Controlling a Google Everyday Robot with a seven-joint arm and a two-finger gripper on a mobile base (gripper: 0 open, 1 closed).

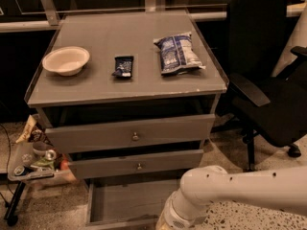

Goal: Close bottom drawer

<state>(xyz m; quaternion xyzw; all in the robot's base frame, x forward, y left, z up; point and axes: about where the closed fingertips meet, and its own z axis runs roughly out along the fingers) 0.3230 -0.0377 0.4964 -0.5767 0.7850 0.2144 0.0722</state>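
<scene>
The bottom drawer is a grey shallow tray pulled out at floor level under the grey cabinet; its inside is bare and its front edge runs along the bottom of the view. My white arm reaches in from the right and bends down over the drawer's right front corner. The gripper itself is below the bottom edge, out of view. Above the tray are two grey knobbed drawers, the upper and the middle, each standing slightly out.
On the cabinet top lie a beige bowl, a small dark snack packet and a blue chip bag. A black office chair stands close on the right. A small cluttered tray stand stands at the left.
</scene>
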